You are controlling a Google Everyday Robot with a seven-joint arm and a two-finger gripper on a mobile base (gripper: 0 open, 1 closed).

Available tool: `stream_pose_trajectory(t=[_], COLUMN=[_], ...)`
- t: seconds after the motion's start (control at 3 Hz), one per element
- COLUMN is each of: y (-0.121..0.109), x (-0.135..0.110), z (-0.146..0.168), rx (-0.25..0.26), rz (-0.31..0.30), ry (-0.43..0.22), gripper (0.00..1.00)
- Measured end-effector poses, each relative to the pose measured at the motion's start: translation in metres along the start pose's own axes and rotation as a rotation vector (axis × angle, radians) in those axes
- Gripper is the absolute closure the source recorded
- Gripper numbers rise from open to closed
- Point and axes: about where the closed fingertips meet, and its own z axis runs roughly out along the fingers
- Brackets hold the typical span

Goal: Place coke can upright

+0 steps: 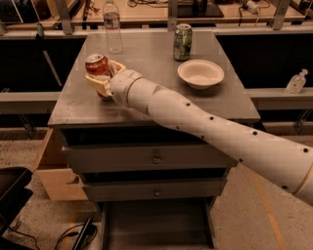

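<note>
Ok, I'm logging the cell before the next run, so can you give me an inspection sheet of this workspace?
Surface: grey cabinet top, with drawers below.
Job's things: coke can upright near the left edge, inside the gripper; cannot tell whether its base touches the top.
Clutter: green can and clear bottle upright at the back; white bowl empty, right of centre.
Grippers: gripper over the left part of the top, fingers closed around the coke can.
Cables: floor cables lower left; more on the back bench.
Surroundings: cardboard box left of the cabinet; pump bottle on the right ledge.
</note>
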Motion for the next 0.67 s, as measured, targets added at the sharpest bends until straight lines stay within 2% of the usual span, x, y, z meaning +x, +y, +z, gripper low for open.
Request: stream_pose_trajectory(t=[0.33, 0.67], y=[-0.0037, -0.0021], x=[0.0179, 0.0164], z=[-0.0039, -0.0027], rx=[0.022, 0.018], rz=[0.05, 0.046], ry=[0.004, 0.004], gripper=[0.98, 0.75])
